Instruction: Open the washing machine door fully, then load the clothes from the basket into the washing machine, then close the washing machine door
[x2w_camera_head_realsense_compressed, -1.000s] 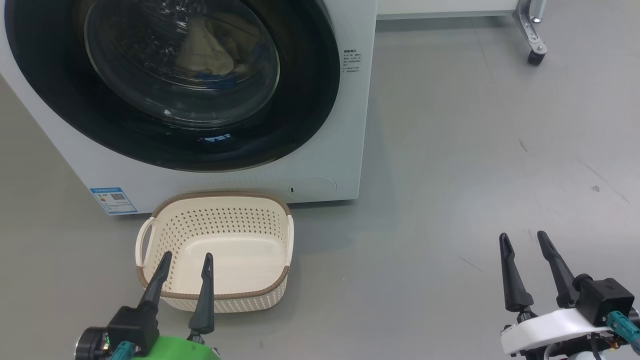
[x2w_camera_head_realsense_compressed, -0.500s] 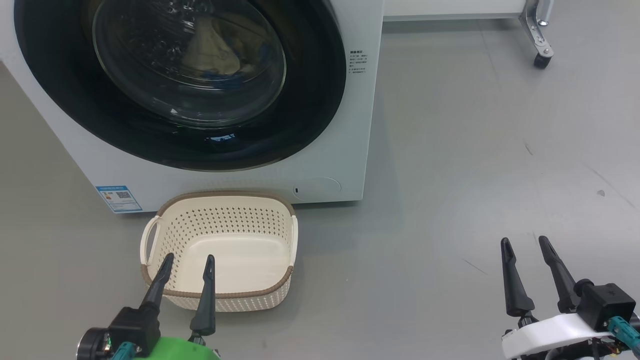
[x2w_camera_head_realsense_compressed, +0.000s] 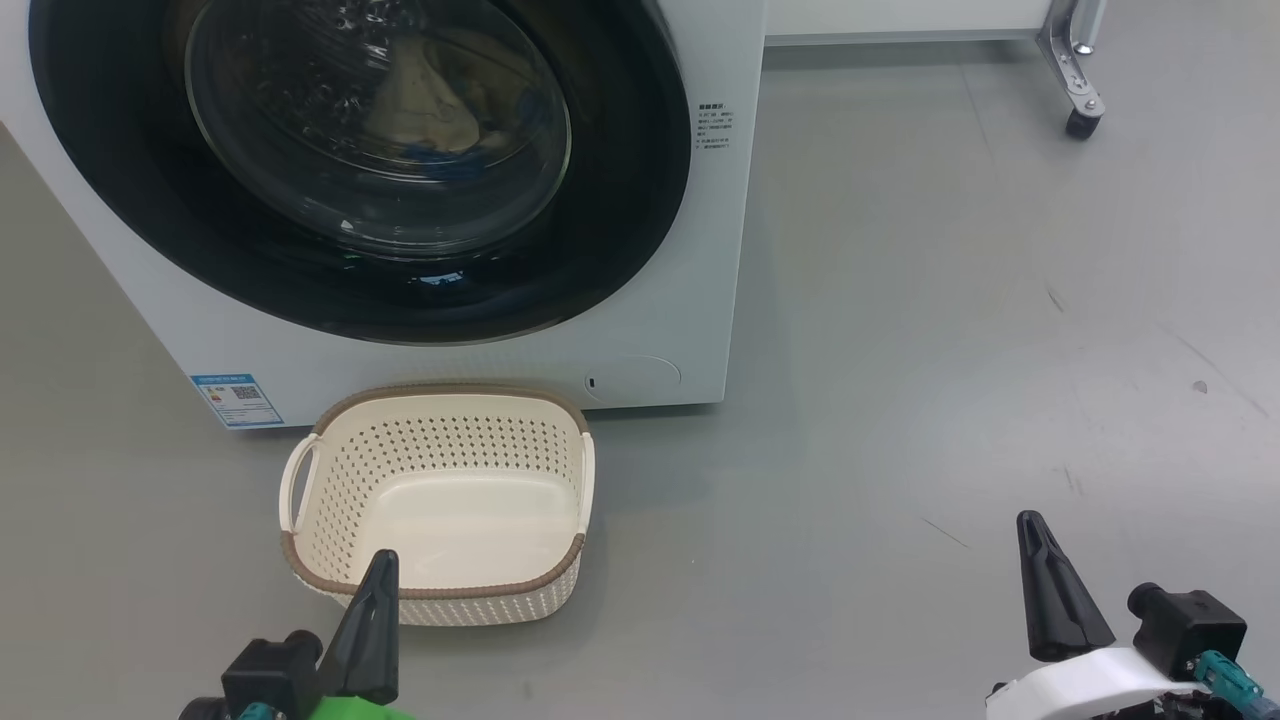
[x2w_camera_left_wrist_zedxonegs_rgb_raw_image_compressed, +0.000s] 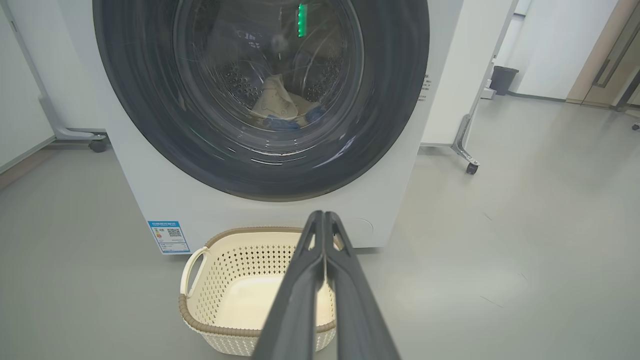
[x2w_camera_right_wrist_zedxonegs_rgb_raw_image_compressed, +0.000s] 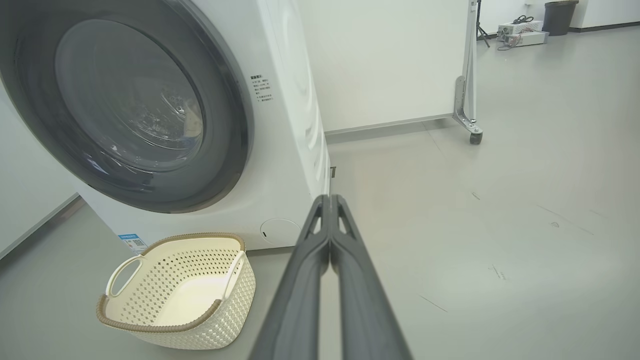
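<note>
1. Soft, light pale-yellow fabric clothes (x2w_camera_left_wrist_zedxonegs_rgb_raw_image_compressed: 277, 102) lie behind the shut black-rimmed round glass door (x2w_camera_head_realsense_compressed: 640, 200); I would pinch a fold.
2. Cream perforated plastic basket (x2w_camera_head_realsense_compressed: 440, 392) stands empty.
3. Left end effector (x2w_camera_head_realsense_compressed: 381, 565), right end effector (x2w_camera_head_realsense_compressed: 1032, 530): closed, empty.

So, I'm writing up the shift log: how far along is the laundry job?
It looks finished. The clothes lie inside the washing machine, the basket is empty, and the washing machine door sits closed. Nothing is in hand: the left gripper and right gripper are both shut, empty and clear of the machine. Nothing visible remains to do.
</note>
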